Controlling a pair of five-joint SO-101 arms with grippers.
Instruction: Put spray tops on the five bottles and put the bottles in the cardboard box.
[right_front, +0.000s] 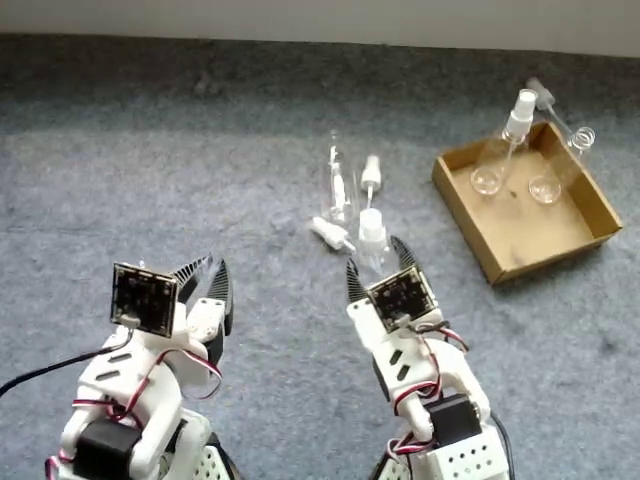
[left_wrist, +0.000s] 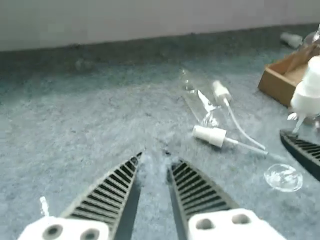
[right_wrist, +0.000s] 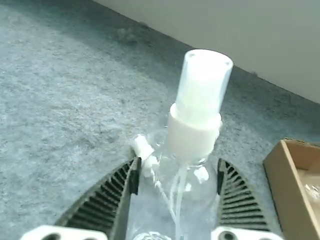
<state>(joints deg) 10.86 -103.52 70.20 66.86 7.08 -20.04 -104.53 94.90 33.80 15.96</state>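
A bottle (right_front: 372, 232) with its spray top fitted is gripped upright by the closed right gripper (right_wrist: 177, 165), mid-table. Boxing is judged the step in hand, so it must be carried right and lowered into the cardboard box (right_front: 462, 222). The left gripper (left_wrist: 155, 161) is held closed and empty.

Overhead, wrist close-ups; box (right_front: 540, 235) probably shared

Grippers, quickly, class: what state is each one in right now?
Left gripper: closed, holding nothing.
Right gripper: closed on the clear bottle with a white spray top.
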